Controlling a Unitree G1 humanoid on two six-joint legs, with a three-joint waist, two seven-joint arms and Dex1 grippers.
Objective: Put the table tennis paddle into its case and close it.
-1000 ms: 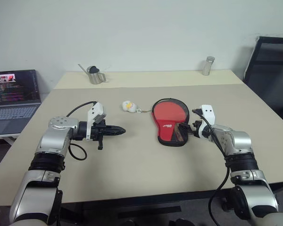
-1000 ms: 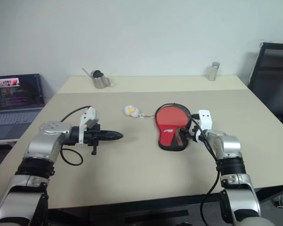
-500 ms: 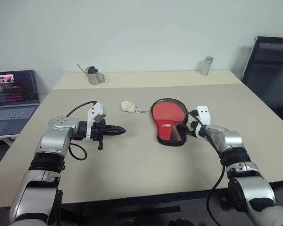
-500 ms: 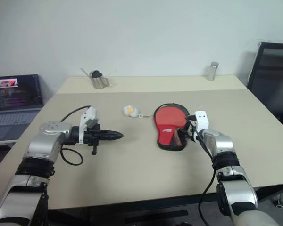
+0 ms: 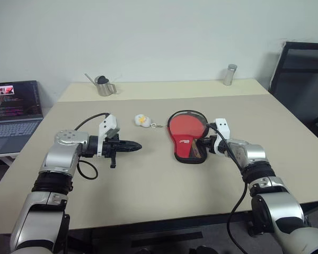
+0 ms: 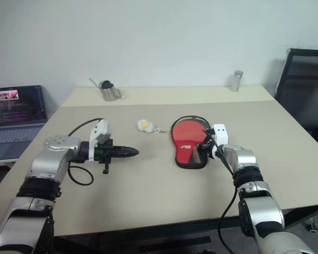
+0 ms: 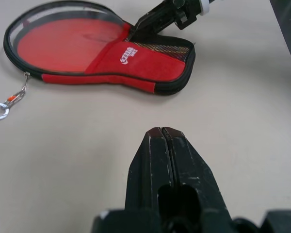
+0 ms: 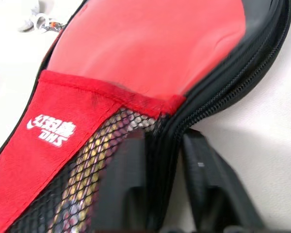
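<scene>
From the head camera, the red and black paddle-shaped fabric case lies flat on the beige table, right of centre, with the round red rubber face of the table tennis paddle showing in its far half. The right gripper sits at the case's right edge, by the narrow handle end. The left gripper hovers well to the left of the case, fingers pressed together on nothing. A small white and yellow keyring toy lies between them, farther back; a metal watering can and a metal cylinder stand at the far edge.

The left wrist view shows its own jaws fully closed and empty, the case well beyond them.

The right wrist view shows its two black fingers straddling the case's black zipper edge beside the mesh panel, closing on it.
</scene>
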